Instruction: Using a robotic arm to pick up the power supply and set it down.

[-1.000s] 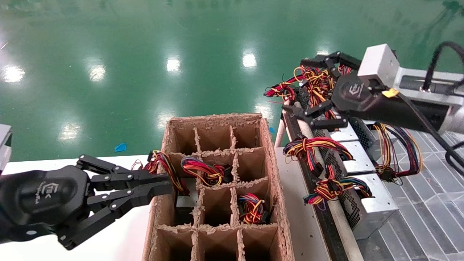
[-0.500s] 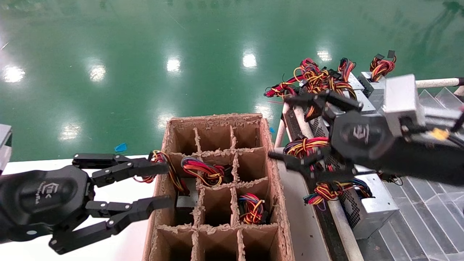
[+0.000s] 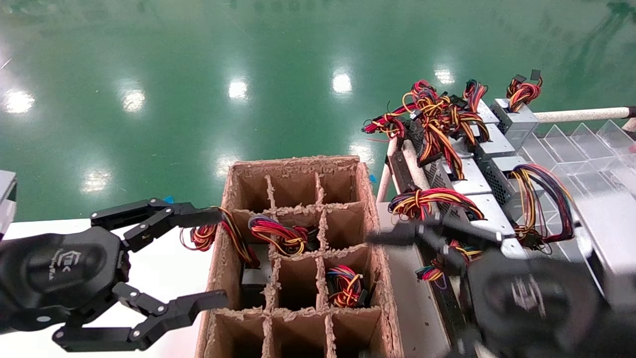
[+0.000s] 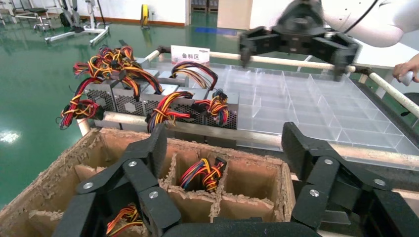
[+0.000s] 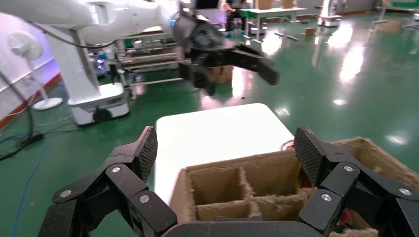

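The power supply (image 3: 489,215) lies on the rack at the right. It is a grey box with a perforated side and a short red, orange and yellow wire bundle (image 3: 427,198), which also shows in the left wrist view (image 4: 167,106). The robotic arm's right gripper (image 3: 372,296) is open and empty, high above the gap between the cardboard box (image 3: 382,258) and the rack. One of its fingers (image 3: 397,237) reaches just in front of that bundle. In its wrist view the right gripper (image 5: 228,148) hangs over the box's cells. My left gripper (image 3: 211,258) (image 4: 227,148) is open beside the box's left wall.
The divided cardboard box holds three wired units; one (image 3: 253,276) drapes its wires (image 3: 231,233) over the left wall. More grey units (image 3: 514,122) line the rack, beside clear plastic trays (image 3: 596,164). A white table (image 3: 164,268) lies under the left arm.
My left gripper has opened and let go of the wire bundle at the box's left wall. The right arm has swung from the rack's far end towards me, high beside the box.
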You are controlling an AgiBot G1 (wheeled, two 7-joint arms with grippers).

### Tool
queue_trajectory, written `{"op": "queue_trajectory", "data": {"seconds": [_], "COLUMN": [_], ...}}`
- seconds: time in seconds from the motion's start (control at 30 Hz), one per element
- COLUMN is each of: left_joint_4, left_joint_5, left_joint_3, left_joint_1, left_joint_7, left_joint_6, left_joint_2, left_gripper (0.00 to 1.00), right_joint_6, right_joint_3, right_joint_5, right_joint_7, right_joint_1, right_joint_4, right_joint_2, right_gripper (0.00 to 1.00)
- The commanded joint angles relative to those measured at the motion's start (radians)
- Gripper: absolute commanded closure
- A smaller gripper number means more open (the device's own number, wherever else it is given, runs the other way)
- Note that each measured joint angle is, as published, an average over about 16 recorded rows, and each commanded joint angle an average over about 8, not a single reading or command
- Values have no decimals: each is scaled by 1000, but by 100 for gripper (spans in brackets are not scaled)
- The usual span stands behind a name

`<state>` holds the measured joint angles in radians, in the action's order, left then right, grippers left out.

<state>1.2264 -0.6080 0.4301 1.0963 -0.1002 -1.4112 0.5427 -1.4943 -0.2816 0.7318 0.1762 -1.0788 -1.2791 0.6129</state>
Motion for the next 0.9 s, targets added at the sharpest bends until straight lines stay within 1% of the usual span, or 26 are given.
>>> {"op": "queue_trajectory", "data": {"seconds": [0.03,0.13,0.9], "left_joint_4": [0,0,0], "left_joint_5": [0,0,0], "left_joint_3": [0,0,0], "left_joint_1": [0,0,0], "left_joint_7": [0,0,0], "left_joint_6": [0,0,0], "left_joint_2": [0,0,0], "left_gripper": [0,0,0], "right_joint_6": [-12,-16,-3], "right_joint_3": [16,22,5], "right_joint_5": [-13,-18,-4], "right_joint_7": [28,33,14], "right_joint_1": [27,37,9], "right_joint_4": [-33,-45,-11], "right_joint_2": [-10,-13,-4], "right_gripper": [0,0,0]}}
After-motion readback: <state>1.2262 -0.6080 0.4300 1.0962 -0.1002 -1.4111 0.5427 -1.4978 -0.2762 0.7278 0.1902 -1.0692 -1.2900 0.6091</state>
